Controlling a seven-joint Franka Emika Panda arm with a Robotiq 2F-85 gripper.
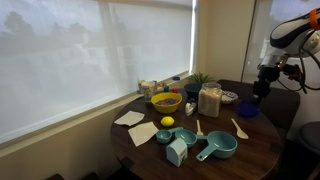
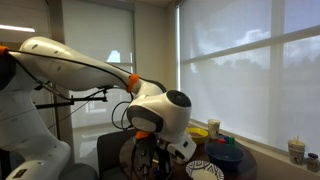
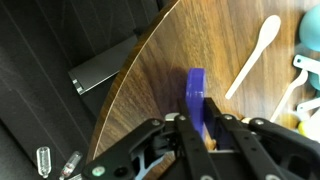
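- White paper sheets (image 1: 128, 118) lie at the left edge of the round wooden table (image 1: 255, 150), seen in an exterior view; a second sheet (image 1: 143, 133) lies nearer the front-left edge.
- Yellow bowl (image 1: 165, 101) stands toward the back edge by the window. A small yellow round thing (image 1: 167, 122) sits just in front of it.
- Pale blue upright item (image 1: 177, 150) stands near the front edge, with three teal measuring cups (image 1: 218, 147) just beside it, toward the table's middle.
- Clear jar (image 1: 210, 100) with pale contents stands upright behind the middle, a green plant (image 1: 200, 80) behind it at the back edge.
- Pale spoon (image 1: 240, 128) lies flat right of the middle; in the wrist view the same spoon (image 3: 255, 55) lies at a slant, apart from the held item.
- Blue piece (image 1: 248, 108) is at the right edge of the table, under the arm. In the wrist view the blue piece (image 3: 196, 88) stands on edge, close to the table rim. What it is cannot be told.
- Gripper (image 3: 199, 122): jaws drawn in against both flat sides of the blue piece, clamping it. In an exterior view the gripper (image 1: 260, 95) hangs over the right edge, pointing down.
- In the exterior view from behind, the arm's body covers the grip; nothing readable there.
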